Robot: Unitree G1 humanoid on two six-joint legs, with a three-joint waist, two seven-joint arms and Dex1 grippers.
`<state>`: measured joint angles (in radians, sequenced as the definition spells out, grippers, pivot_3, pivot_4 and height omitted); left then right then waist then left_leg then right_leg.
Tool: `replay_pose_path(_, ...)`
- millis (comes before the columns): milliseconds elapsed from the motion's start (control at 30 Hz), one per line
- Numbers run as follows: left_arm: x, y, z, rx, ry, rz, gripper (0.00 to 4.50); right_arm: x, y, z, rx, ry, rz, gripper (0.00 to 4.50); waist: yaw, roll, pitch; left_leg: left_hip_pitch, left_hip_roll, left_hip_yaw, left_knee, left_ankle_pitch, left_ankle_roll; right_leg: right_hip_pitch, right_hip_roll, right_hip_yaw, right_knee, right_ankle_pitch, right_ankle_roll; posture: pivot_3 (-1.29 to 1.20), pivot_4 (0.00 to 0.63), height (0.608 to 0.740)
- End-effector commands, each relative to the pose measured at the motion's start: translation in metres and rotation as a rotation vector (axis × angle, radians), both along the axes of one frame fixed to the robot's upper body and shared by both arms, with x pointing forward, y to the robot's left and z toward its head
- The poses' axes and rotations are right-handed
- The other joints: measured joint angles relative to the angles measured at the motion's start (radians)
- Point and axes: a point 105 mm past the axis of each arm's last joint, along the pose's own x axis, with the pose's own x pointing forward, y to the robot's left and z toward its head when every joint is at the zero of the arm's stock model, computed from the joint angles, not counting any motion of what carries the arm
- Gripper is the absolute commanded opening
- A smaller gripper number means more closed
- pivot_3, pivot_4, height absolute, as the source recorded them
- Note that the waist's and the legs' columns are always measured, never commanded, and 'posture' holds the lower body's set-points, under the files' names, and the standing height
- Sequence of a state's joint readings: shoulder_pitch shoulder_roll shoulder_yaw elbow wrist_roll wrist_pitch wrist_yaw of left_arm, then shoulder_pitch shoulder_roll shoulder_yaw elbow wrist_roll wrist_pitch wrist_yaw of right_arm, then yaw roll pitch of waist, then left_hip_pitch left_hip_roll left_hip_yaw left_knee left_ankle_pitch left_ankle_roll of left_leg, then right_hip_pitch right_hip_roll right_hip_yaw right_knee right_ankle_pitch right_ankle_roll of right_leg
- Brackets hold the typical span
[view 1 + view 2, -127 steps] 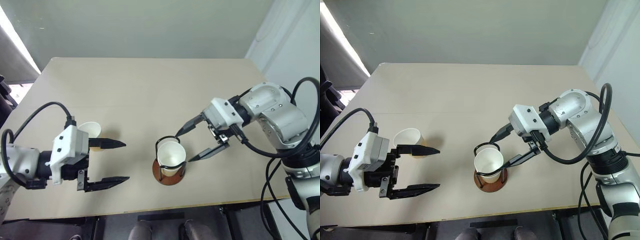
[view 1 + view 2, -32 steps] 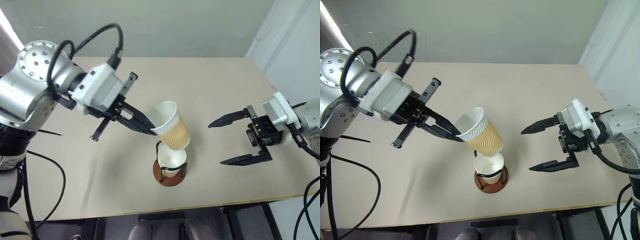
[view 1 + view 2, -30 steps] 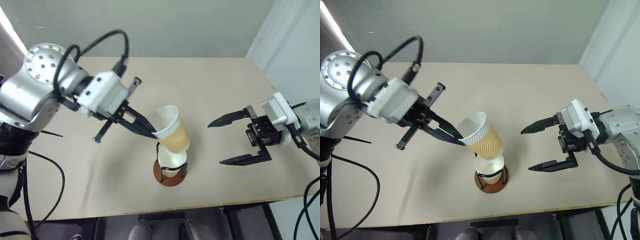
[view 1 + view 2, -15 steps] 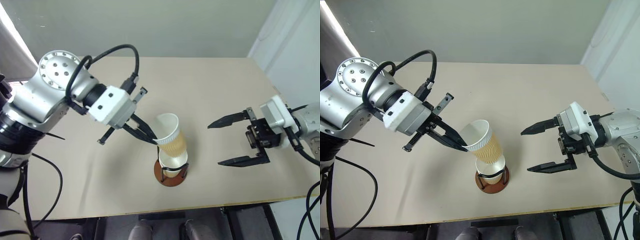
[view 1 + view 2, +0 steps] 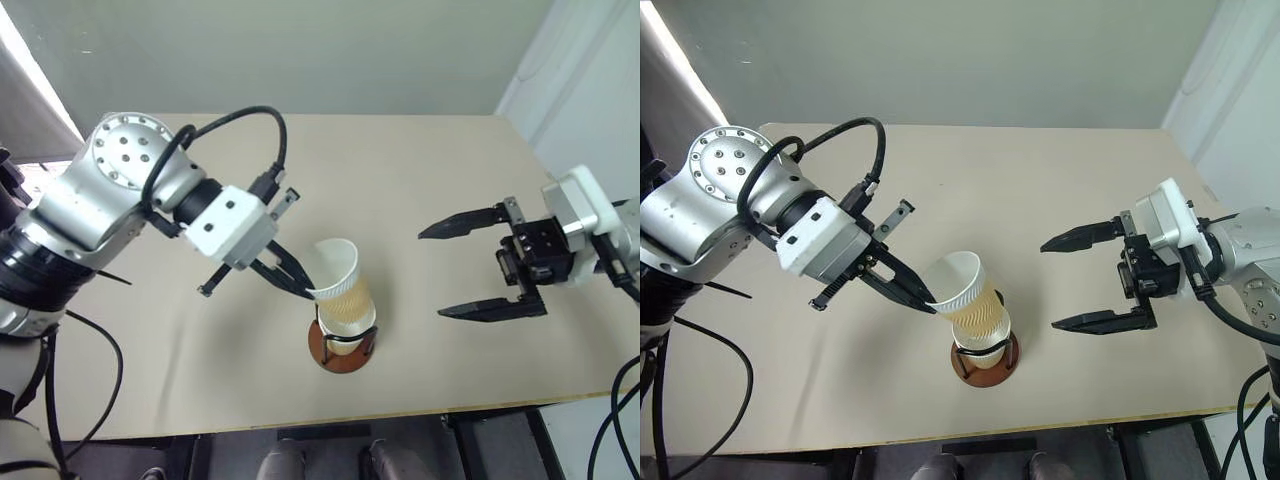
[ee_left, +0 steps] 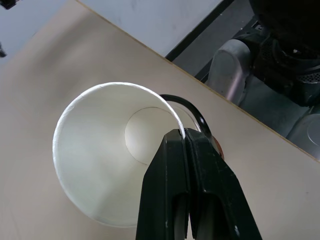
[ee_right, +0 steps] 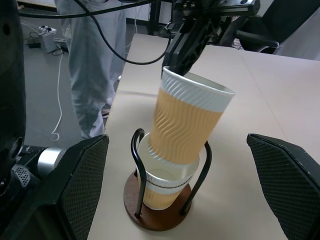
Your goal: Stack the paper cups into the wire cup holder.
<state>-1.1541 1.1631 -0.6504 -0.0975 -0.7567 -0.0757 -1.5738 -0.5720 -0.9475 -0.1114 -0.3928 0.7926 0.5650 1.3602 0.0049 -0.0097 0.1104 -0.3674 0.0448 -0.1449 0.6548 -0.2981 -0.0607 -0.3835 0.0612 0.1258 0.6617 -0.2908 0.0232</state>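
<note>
The left end effector (image 5: 303, 290) is pinched shut on the white rim of the upper paper cup (image 5: 343, 288), which tilts with its base nested in the lower paper cup (image 7: 165, 192). That lower cup sits inside the wire cup holder (image 5: 341, 345), standing near the middle of the bench (image 5: 400, 180) toward its near edge. The right end effector (image 5: 432, 272) hangs to the right, well apart, its fingers spread wide and empty.

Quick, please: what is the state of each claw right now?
Left claw: closed on the white rolled rim of the tan-yellow ribbed paper cup.
Right claw: open, holding nothing.
</note>
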Motion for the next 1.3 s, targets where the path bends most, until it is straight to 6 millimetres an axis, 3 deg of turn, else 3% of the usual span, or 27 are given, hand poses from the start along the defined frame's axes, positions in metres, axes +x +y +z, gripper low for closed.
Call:
replay_pose_path(33,-0.005,0.003,0.0,0.043,-0.021,-0.037,0.91,-0.004,-0.001,0.009,0.016,-0.045,-0.008,4.5,0.0,0.0,0.0,0.0,0.0,0.0,0.0,0.0,0.0,0.0,0.0,0.0,0.0,0.0,0.0,0.0,0.15,0.74)
replay_pose_path(367,0.003,0.001,0.001,0.028,-0.045,-0.024,4.49,-0.001,-0.002,0.009,0.014,-0.05,-0.022,4.5,0.001,0.0,0.0,0.0,0.0,0.0,0.001,0.0,0.0,0.0,0.0,0.0,0.0,0.0,0.0,0.0,0.15,0.74)
replay_pose_path(600,0.008,0.006,0.007,-0.016,-0.045,0.037,4.49,0.003,-0.003,0.005,-0.012,-0.039,0.001,4.5,0.0,0.0,0.0,0.0,0.0,0.001,0.002,-0.001,0.001,0.0,0.0,0.001,0.0,0.0,0.0,0.0,0.15,0.74)
replay_pose_path(833,0.008,0.018,0.026,-0.184,-0.01,0.202,4.49,0.026,-0.013,0.0,-0.039,-0.032,-0.018,4.5,-0.001,0.0,0.0,0.0,0.0,0.003,0.002,-0.001,0.001,0.0,0.0,0.003,0.001,0.0,0.0,0.0,0.15,0.74)
replay_pose_path(967,0.016,0.052,0.042,-0.349,0.007,0.462,4.49,0.049,-0.024,0.0,-0.043,-0.054,-0.079,4.5,-0.009,0.0,0.0,0.001,0.001,0.004,0.001,-0.001,0.001,-0.002,0.0,0.004,0.003,0.0,0.0,0.0,0.15,0.74)
replay_pose_path(1067,0.013,0.087,0.042,-0.431,0.04,0.661,4.49,0.063,-0.03,-0.004,-0.052,-0.06,-0.102,4.5,-0.017,0.0,0.0,0.001,0.001,0.008,0.0,-0.001,0.001,-0.004,0.0,0.007,0.004,0.0,0.0,0.0,0.15,0.74)
replay_pose_path(1200,-0.003,0.135,0.021,-0.501,0.13,0.907,4.49,0.076,-0.037,-0.016,-0.082,-0.031,-0.113,4.5,-0.027,0.0,0.0,0.002,0.002,0.014,-0.004,-0.001,0.001,-0.007,0.0,0.011,0.005,0.0,0.001,0.0,0.15,0.74)
replay_pose_path(1300,-0.02,0.156,-0.002,-0.506,0.201,1.026,4.49,0.084,-0.043,-0.023,-0.107,-0.009,-0.125,4.5,-0.029,0.0,-0.001,0.002,0.002,0.015,-0.005,-0.001,0.001,-0.008,0.0,0.012,0.009,-0.001,0.001,0.0,0.15,0.74)
